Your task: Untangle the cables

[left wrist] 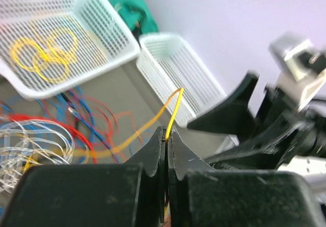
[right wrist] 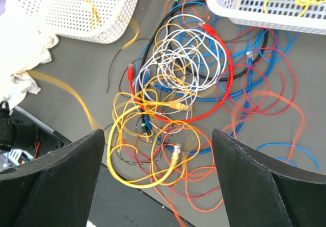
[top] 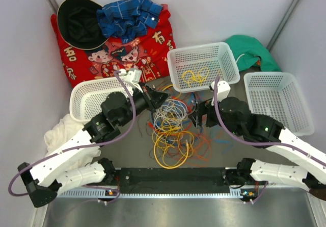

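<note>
Grey bench, white walls all round, and three white mesh baskets set in an arc: left basket, middle basket, right basket. My guess is they're spread like that so each arm has a drop spot within reach. Behind them sits unrelated stuff: red printed cloth, black hat, blue plaid shirt, green cloth.

Most of the cables are one knotted heap mid-bench, right between the two arms, with yellow, red, blue, orange and whitish loops threaded through each other. A few yellow cables already lie in the middle basket, so I reckon the sorting goes by colour.

Left gripper is clamped tight on one thin yellow cable. It's pinched right at the fingertips, and the strand arcs up and back down toward the heap. Gripping at the very tip makes sense to me, since it lets that single wire be drawn out without dragging its neighbours.

Right gripper hangs over the heap with its jaws spread wide and nothing between them. It's probably parked there to pin or lift whichever loop snags. The risk I see is the yellow strand hauling the whole knot along.
</note>
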You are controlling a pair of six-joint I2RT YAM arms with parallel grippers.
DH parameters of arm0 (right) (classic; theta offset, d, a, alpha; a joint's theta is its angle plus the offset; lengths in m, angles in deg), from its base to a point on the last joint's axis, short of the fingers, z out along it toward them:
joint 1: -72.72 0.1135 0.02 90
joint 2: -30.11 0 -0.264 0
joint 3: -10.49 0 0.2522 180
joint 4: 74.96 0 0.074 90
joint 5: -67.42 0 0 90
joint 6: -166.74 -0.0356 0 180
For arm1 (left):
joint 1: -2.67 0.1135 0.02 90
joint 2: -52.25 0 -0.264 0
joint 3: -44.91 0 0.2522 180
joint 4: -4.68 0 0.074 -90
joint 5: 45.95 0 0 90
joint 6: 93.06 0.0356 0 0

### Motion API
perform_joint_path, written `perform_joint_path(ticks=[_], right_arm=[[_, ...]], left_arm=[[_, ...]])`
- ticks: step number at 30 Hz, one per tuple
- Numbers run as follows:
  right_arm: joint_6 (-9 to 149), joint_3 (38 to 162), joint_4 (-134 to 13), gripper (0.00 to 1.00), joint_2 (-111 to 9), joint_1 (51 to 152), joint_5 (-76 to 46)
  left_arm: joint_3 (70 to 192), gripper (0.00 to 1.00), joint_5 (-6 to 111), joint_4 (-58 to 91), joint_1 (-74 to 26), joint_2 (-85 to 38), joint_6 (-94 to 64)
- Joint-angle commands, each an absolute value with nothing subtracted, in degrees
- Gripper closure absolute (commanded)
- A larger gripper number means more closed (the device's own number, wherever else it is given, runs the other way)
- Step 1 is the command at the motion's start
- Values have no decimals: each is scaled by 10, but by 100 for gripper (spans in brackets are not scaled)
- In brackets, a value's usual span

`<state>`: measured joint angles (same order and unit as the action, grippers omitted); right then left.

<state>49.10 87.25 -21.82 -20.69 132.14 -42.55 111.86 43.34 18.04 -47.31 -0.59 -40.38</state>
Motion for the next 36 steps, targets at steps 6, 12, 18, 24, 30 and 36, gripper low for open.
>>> perform_joint_path(ticks=[6, 12, 18, 24, 30, 36], right_arm=[[492, 838, -269, 18, -171, 1327, -434], [496, 824, -293, 20, -170, 1327, -435], [511, 842, -280, 20, -129, 1327, -461], [522, 805, -321, 19, -143, 1327, -425], [515, 792, -348, 19, -148, 1327, -433], [520, 803, -317, 20, -109, 1327, -470]], left_arm=[[1301, 100, 336, 286, -472, -45, -296], [1390, 100, 285, 310, -472, -88, -257], [1501, 100, 211, 301, -471, -143, -198], [1622, 100, 243, 286, -470, -203, -181], [1687, 100, 250, 259, -470, -260, -165], [1672, 100, 262, 115, -456, -332, -142]])
